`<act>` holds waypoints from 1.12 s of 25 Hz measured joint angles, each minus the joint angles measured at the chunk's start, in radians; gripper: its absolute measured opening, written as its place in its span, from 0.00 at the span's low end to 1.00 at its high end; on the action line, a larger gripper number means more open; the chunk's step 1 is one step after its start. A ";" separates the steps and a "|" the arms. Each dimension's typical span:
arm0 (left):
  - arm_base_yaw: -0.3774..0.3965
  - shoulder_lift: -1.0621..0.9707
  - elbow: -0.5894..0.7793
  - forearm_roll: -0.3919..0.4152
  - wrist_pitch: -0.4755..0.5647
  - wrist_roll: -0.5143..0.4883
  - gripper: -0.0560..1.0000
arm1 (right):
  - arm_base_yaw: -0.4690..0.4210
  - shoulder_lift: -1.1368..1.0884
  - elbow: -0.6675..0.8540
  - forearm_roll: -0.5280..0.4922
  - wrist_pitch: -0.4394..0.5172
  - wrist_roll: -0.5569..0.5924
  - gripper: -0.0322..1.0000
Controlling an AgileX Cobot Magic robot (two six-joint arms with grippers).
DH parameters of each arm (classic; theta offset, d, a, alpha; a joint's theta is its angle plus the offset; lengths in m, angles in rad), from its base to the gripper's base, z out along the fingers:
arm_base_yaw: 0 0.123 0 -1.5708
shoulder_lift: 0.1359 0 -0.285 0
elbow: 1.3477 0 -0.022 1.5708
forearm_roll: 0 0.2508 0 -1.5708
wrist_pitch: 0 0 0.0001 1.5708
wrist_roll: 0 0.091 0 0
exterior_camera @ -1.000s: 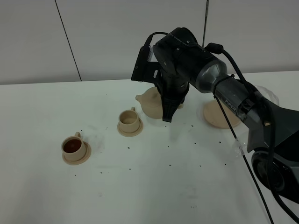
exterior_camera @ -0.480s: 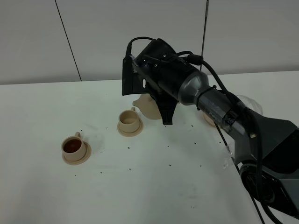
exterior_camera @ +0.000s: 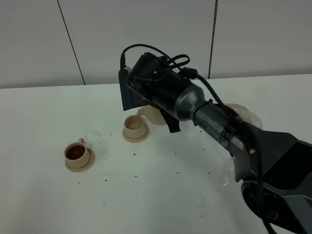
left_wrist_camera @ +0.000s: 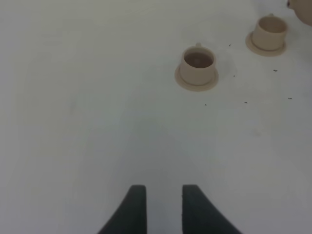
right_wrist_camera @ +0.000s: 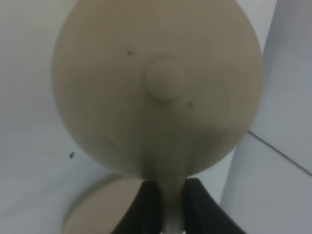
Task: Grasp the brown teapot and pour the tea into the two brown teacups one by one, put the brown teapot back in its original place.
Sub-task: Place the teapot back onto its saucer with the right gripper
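Left gripper [left_wrist_camera: 163, 191]: fingers slightly apart, holding nothing. Filled teacup [exterior_camera: 77, 153] sits well ahead of it, dark tea inside. Step in hand looks like the second pour. Empty teacup [exterior_camera: 134, 127] sits just beside the right gripper [right_wrist_camera: 168, 195], which is clamped on the brown teapot [right_wrist_camera: 158, 92] handle. Next: spout over that cup, tilt slowly. Large saucer [right_wrist_camera: 102, 209] lies to the right of the gripper.

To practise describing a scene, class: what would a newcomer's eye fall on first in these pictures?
The bulky black right arm fills the middle of the high view, holding the brown teapot close beside the empty teacup. The right gripper is clamped on the pot's handle. Next comes the dark tea in the other teacup, further left and nearer the camera.
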 joint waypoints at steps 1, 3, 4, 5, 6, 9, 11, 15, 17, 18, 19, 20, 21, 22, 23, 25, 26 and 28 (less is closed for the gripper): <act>0.000 0.000 0.000 0.000 0.000 0.000 0.29 | 0.003 0.004 0.000 -0.011 -0.004 0.000 0.12; 0.000 0.000 0.000 0.000 0.000 0.000 0.29 | 0.012 0.009 0.000 -0.032 -0.017 0.000 0.12; 0.000 0.000 0.000 0.000 0.000 0.000 0.29 | 0.016 0.009 0.000 -0.041 -0.025 0.000 0.12; 0.000 0.000 0.000 0.000 0.000 0.000 0.29 | 0.018 0.009 0.000 -0.048 -0.033 0.000 0.12; 0.000 0.000 0.000 0.000 0.000 0.000 0.29 | 0.020 0.009 0.000 -0.054 -0.040 0.000 0.12; 0.000 0.000 0.000 0.000 0.000 0.000 0.29 | 0.021 0.009 0.000 -0.064 -0.058 0.000 0.12; 0.000 0.000 0.000 0.000 0.000 0.000 0.29 | 0.021 0.009 0.000 -0.074 -0.058 0.000 0.12; 0.000 0.000 0.000 0.000 0.000 0.000 0.29 | 0.025 0.012 0.000 -0.105 -0.058 0.000 0.12; 0.000 0.000 0.000 0.000 0.000 0.000 0.29 | 0.030 0.017 0.000 -0.123 -0.058 0.000 0.12; 0.000 0.000 0.000 0.000 0.000 0.000 0.29 | 0.033 0.023 0.000 -0.127 -0.058 0.000 0.12; 0.000 0.000 0.000 0.000 0.000 0.000 0.29 | 0.035 0.026 0.000 -0.127 -0.059 0.000 0.12; 0.000 0.000 0.000 0.000 0.000 0.000 0.29 | 0.039 0.029 0.000 -0.126 -0.060 0.000 0.12; 0.000 0.000 0.000 0.000 0.000 0.000 0.29 | 0.040 0.033 0.000 -0.126 -0.060 0.000 0.12; 0.000 0.000 0.000 0.000 0.000 0.000 0.29 | 0.041 0.035 0.000 -0.126 -0.059 0.000 0.12; 0.000 0.000 0.000 0.000 0.000 0.000 0.29 | 0.043 0.038 0.000 -0.126 -0.057 0.000 0.12; 0.000 0.000 0.000 0.000 0.000 0.000 0.29 | 0.045 0.043 0.000 -0.134 -0.046 0.000 0.12; 0.000 0.000 0.000 0.000 0.000 0.000 0.29 | 0.047 0.043 0.000 -0.137 -0.040 0.000 0.12; 0.000 0.000 0.000 0.000 0.000 0.000 0.29 | 0.052 0.044 0.000 -0.152 -0.033 0.000 0.12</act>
